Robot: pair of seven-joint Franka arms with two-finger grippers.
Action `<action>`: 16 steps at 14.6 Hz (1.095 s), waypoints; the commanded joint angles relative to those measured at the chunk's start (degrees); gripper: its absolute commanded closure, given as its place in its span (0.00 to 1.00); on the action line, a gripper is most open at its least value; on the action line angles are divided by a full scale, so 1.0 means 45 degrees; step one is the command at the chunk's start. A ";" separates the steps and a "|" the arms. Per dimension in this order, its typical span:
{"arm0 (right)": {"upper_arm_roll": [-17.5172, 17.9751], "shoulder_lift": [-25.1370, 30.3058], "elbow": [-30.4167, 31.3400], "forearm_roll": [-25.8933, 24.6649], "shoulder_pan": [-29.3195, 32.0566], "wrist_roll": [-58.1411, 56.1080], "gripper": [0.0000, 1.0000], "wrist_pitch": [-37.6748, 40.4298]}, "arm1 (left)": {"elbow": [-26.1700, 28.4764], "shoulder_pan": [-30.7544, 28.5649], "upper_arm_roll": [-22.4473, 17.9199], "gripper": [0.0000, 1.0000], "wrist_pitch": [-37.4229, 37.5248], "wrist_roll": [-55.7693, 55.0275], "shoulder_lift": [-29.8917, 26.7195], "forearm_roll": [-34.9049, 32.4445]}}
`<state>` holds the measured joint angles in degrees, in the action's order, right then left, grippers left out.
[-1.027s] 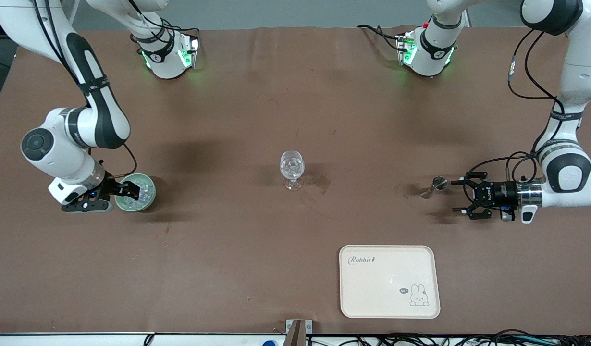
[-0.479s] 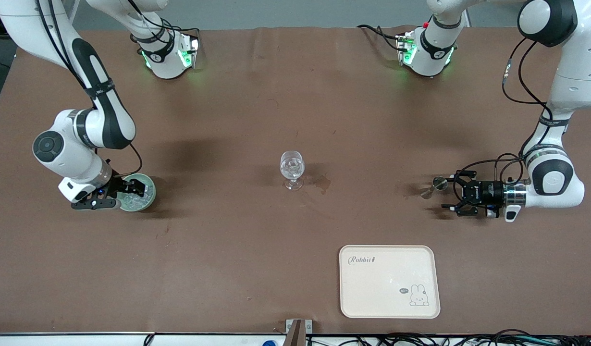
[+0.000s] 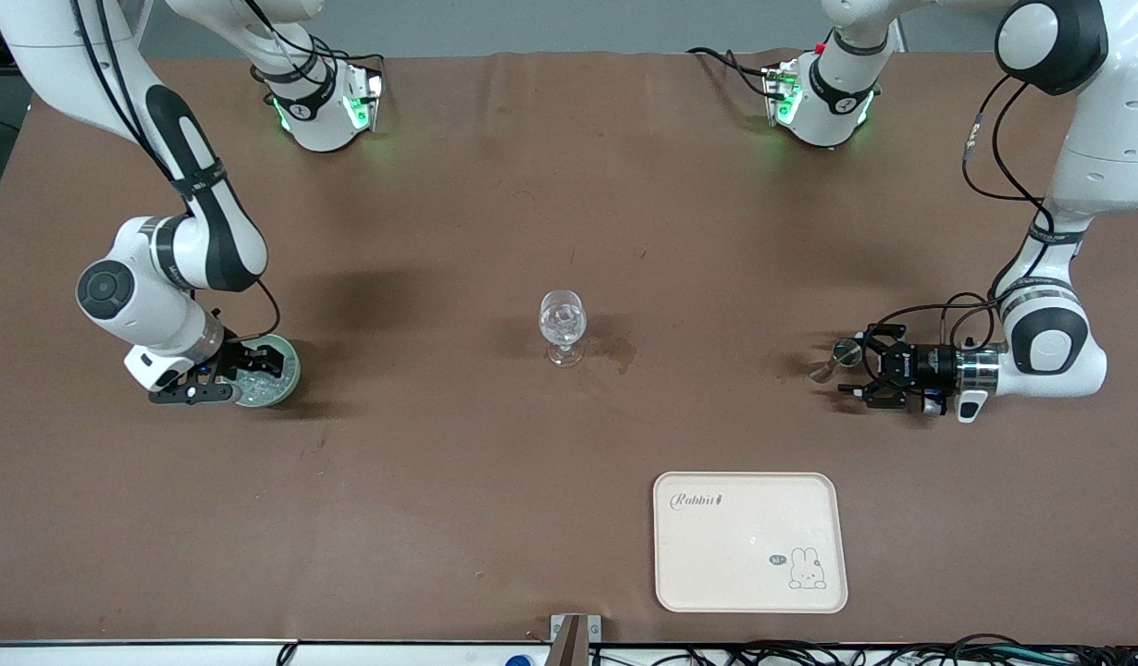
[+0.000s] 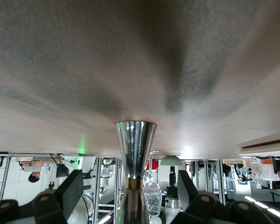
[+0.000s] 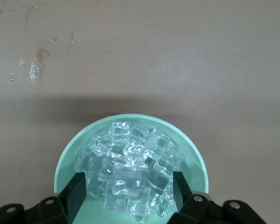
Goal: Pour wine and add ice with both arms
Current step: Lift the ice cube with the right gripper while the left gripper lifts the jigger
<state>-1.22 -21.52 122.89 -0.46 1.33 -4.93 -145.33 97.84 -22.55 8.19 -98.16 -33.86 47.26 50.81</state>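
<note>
Down at the right arm's end of the table, the right gripper [image 3: 259, 363] sits inside the green bowl [image 3: 287, 379], its fingers [image 5: 76, 191] spread to either side of the heap of ice [image 5: 130, 175] and not yet pinched on any cube. A second ago it hung at the bowl's edge, wider apart; now it is lower, over the heap, and the jaws have begun to narrow — to my eye the start of a grab at the ice, nothing lifted so far.

At the left arm's end, the left gripper [image 3: 856, 365] lies level and low, fingers [image 4: 70, 193] standing open on both sides of the steel jigger [image 4: 134, 154], which stands upright on the table. Whether a pad already touches the waist I cannot tell. It was clear of the jigger a second ago; it has since slid forward until the cup is between the fingers, which are drawing in — a grip about to form.

Between the two stands the glass [image 3: 562, 326] at mid-table, untouched, a damp stain beside it. A cream tray [image 3: 750, 541] lies nearer the camera, bare. Both pickups look close; pouring and icing are still to come.
</note>
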 commanded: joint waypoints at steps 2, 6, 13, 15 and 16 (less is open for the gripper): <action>0.0057 -0.0119 0.0328 0.0023 0.0037 -0.0038 0.25 -0.0575 | 0.0054 0.0011 0.0035 0.22 0.0658 0.0239 0.0142 0.0738; 0.0076 -0.0101 0.0329 0.0024 0.0056 -0.0038 0.55 -0.0556 | 0.0034 0.0031 0.0035 0.23 0.0758 0.0572 0.0357 0.0779; 0.0076 0.0094 0.0309 0.0024 0.0076 0.0079 0.88 -0.0459 | -0.0024 0.0011 0.0015 0.42 0.0758 0.0591 0.0377 0.0779; 0.0057 0.0328 0.0309 0.0024 0.0095 0.0099 0.89 -0.0361 | -0.0044 0.0030 0.0015 0.49 0.0758 0.0572 0.0377 0.0779; 0.0057 0.0445 0.0290 0.0024 0.0114 0.0099 0.89 -0.0225 | -0.0044 0.0031 0.0015 0.52 0.0758 0.0572 0.0377 0.0779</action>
<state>-1.25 -22.14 123.27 -0.41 1.36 -4.84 -147.29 97.82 -22.52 8.42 -95.42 -32.01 48.98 53.09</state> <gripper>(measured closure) 0.722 0.485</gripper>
